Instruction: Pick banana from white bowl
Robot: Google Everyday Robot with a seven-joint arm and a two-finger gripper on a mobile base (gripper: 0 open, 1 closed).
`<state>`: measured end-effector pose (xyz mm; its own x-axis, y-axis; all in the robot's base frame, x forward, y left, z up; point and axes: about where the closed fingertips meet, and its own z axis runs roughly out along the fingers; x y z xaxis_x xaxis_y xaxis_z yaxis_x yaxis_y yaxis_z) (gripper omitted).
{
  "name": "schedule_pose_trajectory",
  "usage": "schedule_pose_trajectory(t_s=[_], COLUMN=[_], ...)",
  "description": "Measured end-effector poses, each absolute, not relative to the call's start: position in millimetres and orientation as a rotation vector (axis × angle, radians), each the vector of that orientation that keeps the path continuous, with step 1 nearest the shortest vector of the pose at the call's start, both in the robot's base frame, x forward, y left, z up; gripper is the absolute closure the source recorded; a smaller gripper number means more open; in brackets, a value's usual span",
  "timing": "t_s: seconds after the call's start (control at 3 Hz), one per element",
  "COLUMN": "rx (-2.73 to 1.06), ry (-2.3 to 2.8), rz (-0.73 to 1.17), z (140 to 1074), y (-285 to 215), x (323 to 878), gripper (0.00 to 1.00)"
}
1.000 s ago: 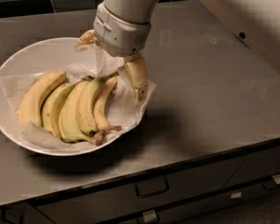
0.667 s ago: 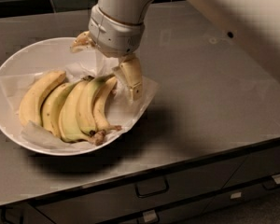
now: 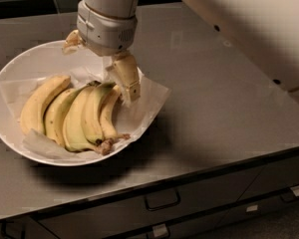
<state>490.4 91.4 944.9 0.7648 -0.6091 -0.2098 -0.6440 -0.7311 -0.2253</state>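
- The grey desk (image 3: 224, 108) fills most of the view, with drawers (image 3: 199, 203) under its front edge.
- The robot's white arm (image 3: 249, 29) comes down from the right rear corner and crosses over the desk towards its left side.
- The white bowl (image 3: 35, 61) stands by the left edge of the desk, nearer the front edge than the back one.
- Crumpled white paper (image 3: 147, 101) lines the bowl and hangs over its right rim.
- Five bananas lie side by side on the paper, with their stems pointing towards the front edge.
- The banana (image 3: 93, 116), green-tinged at its upper part, lies second from the right in that row, inside the bowl.
- A thinner all-yellow banana (image 3: 109, 119) lies just to its right.
- The tool (image 3: 99, 59) hangs over the rear part of the bowl, spread wide and holding nothing.
- One of its fingers (image 3: 127, 78) reaches down just beside the upper end of the thin banana, and the other finger (image 3: 72, 39) sits over the bowl's back rim.
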Motion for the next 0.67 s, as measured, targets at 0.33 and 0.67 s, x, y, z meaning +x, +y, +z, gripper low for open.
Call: schedule_pose_trajectory(t_s=[0.33,0.67], rx=[-2.674,-2.669], ry=[0.996,1.019], rz=[0.202,0.231], z=[937.8,930.6], y=[94.2,92.4], x=[493.0,494.6], gripper=[0.11,0.24])
